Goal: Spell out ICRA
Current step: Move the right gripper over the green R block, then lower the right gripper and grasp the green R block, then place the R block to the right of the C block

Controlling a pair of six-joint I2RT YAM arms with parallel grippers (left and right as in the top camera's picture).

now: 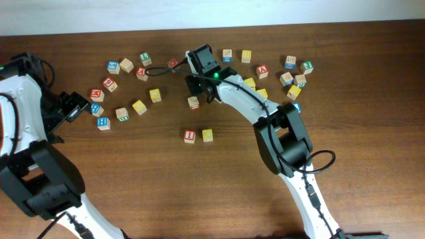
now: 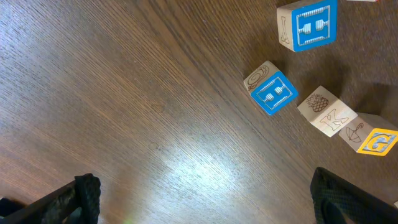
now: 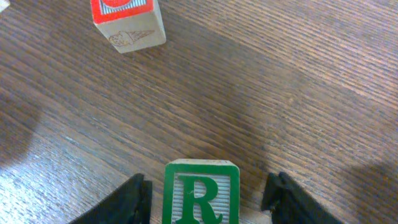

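A red I block (image 1: 190, 135) and a yellow C block (image 1: 208, 135) sit side by side near the table's middle. My right gripper (image 1: 198, 85) is open at the back middle. In the right wrist view its fingers (image 3: 208, 200) straddle a green R block (image 3: 201, 193), with gaps on both sides. The R block is hidden under the gripper in the overhead view. Red A blocks lie at the back left (image 1: 141, 73) and back right (image 1: 262, 69). My left gripper (image 1: 73, 106) is open and empty over bare wood (image 2: 205, 208) at the left.
A red-topped block (image 3: 127, 22) lies just beyond the R block and also shows in the overhead view (image 1: 193, 102). Loose blocks cluster at the back left (image 1: 126, 65) and back right (image 1: 290, 62). Two blue blocks (image 2: 272, 88) and a K block (image 2: 328, 112) lie ahead of the left gripper.
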